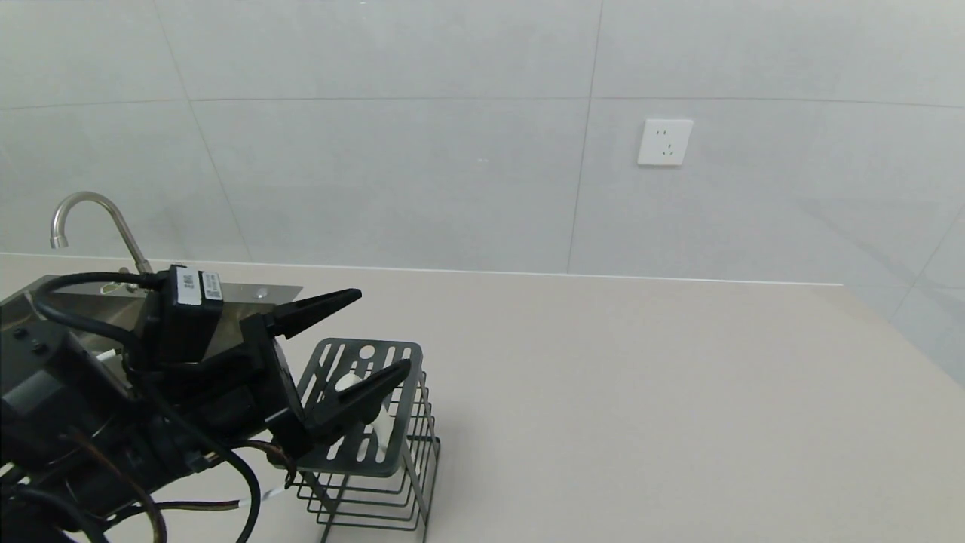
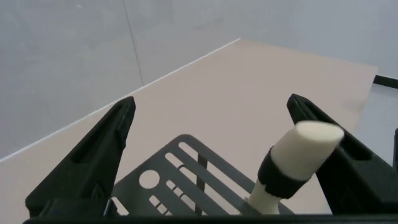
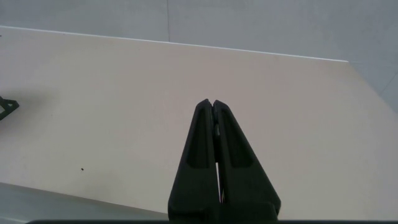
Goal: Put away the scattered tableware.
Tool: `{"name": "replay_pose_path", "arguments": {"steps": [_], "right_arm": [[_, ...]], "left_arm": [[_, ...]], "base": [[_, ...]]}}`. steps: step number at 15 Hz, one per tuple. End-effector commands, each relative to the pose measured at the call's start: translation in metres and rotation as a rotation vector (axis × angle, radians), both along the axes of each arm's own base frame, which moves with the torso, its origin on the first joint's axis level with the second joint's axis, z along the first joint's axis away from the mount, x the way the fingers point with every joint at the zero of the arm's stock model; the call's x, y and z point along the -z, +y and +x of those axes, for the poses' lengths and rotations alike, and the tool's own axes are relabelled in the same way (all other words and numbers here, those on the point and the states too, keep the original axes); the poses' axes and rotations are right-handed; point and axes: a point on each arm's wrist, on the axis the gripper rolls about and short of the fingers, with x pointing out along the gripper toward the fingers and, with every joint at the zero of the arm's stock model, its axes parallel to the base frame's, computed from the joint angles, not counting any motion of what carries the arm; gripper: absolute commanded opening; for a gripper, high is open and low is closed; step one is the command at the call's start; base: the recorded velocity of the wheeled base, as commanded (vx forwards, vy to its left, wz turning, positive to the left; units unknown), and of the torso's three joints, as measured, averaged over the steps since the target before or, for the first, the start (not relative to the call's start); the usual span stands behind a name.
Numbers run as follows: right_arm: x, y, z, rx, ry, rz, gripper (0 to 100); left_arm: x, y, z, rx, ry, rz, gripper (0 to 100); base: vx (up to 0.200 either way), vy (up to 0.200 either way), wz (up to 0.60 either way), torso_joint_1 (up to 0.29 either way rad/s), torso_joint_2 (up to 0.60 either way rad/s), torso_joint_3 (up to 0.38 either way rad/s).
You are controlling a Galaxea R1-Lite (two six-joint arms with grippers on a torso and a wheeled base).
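Left gripper [image 1: 382, 330] is spread wide, nothing pinched, and it hangs just above the cutlery holder [image 1: 394, 351] at the near left of the counter [image 1: 641, 392]. The holder is a dark wire basket with a slotted plate on top, and the plate tilts toward me in the head view. One white utensil [image 1: 349, 382] stands in a slot of that plate, poking up through it. From the left wrist view I see the same gripper [image 2: 211, 102] with both black fingers far apart. The slotted top of the holder [image 2: 180, 168] sits below and between them. The utensil [image 2: 300, 155] shows as a cream handle with a black band partway down, leaning up close beside one finger [image 2: 348, 155]. I cannot tell whether the handle touches that finger. What kind of utensil it is I cannot tell either, because the working end is hidden inside the basket. Right gripper [image 3: 213, 104] is pressed together, tips meeting with only a thin seam between them and holding nothing, and it points out over bare counter [image 3: 93, 93] toward the far wall edge. Behind the left arm I see a strip of steel sink [image 1: 249, 290] with a curved faucet [image 1: 90, 219] at the far left. A white wall socket [image 1: 664, 141] sits on the grey tiled wall, well apart from everything on the counter.
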Motion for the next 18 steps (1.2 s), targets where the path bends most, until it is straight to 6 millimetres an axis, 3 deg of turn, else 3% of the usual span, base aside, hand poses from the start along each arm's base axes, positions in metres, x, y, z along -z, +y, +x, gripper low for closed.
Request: {"name": "replay_pose_path", "arguments": {"steps": [1, 7, 13, 18], "right_arm": [[0.0, 0.0, 0.0, 0.0, 0.001, 0.0, 0], [0.0, 0.0, 0.0, 0.0, 0.001, 0.003, 0], [0.0, 0.0, 0.0, 0.0, 0.001, 0.003, 0], [0.0, 0.0, 0.0, 0.0, 0.001, 0.003, 0]], "left_arm": [[-0.012, 0.004, -0.011, 0.001, -0.053, -0.024, 100], [-0.024, 0.021, -0.044, -0.006, -0.128, -0.059, 100], [-0.041, 0.071, -0.136, -0.143, -0.358, -0.165, 100], [-0.021, 0.089, -0.208, -0.265, -0.343, -0.144, 100]], "base": [[0.0, 0.0, 0.0, 0.0, 0.0, 0.0], [0.0, 0.0, 0.0, 0.0, 0.0, 0.0], [0.0, 0.0, 0.0, 0.0, 0.0, 0.0], [0.0, 0.0, 0.0, 0.0, 0.0, 0.0]]}}
